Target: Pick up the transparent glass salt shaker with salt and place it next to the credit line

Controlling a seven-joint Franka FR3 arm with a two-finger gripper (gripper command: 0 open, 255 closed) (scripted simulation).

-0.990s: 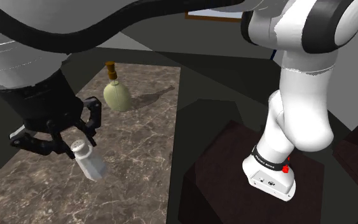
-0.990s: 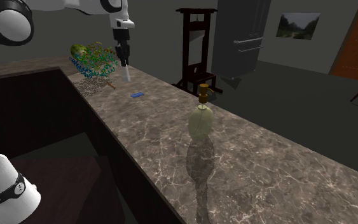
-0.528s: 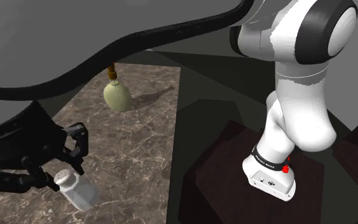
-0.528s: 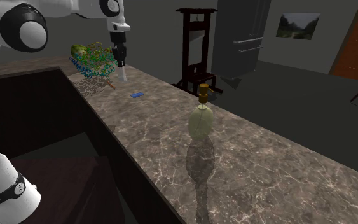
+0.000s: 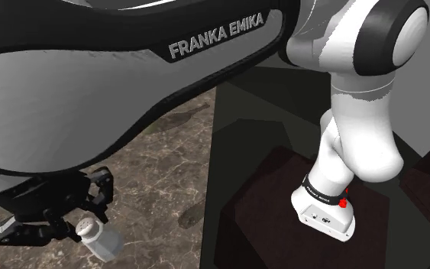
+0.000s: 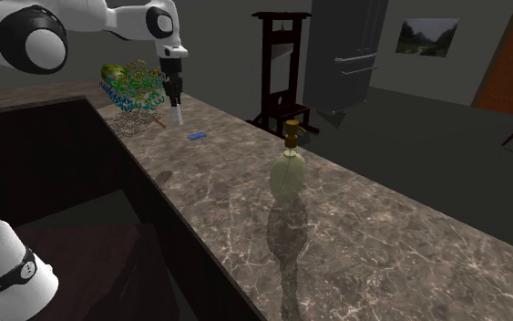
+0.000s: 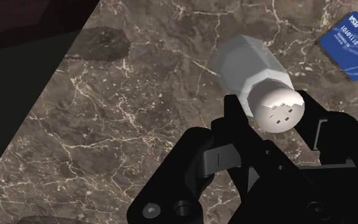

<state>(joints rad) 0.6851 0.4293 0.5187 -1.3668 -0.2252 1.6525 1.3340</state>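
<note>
Black tool (image 7: 269, 113) clasps a whitish salt shaker (image 7: 247, 63) over marbled counter (image 7: 139, 95).

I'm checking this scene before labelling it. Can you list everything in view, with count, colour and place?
salt shaker: one, whitish with a perforated cap, clasped by the gripper over the counter
card: one, blue with white print, flat on the counter
bottle: one, pale green with a golden-brown top, upright mid-counter
tangled model: one, green and blue, at the counter's far end
counter: one, brown marbled
wooden frame: one, dark, behind the counter
cabinet: one, grey, beside the frame
picture: one, landscape, on the back wall
stand: one, dark box under the arm
arm: one, white with dark joints
gripper: one, black, shut on the salt shaker
</note>
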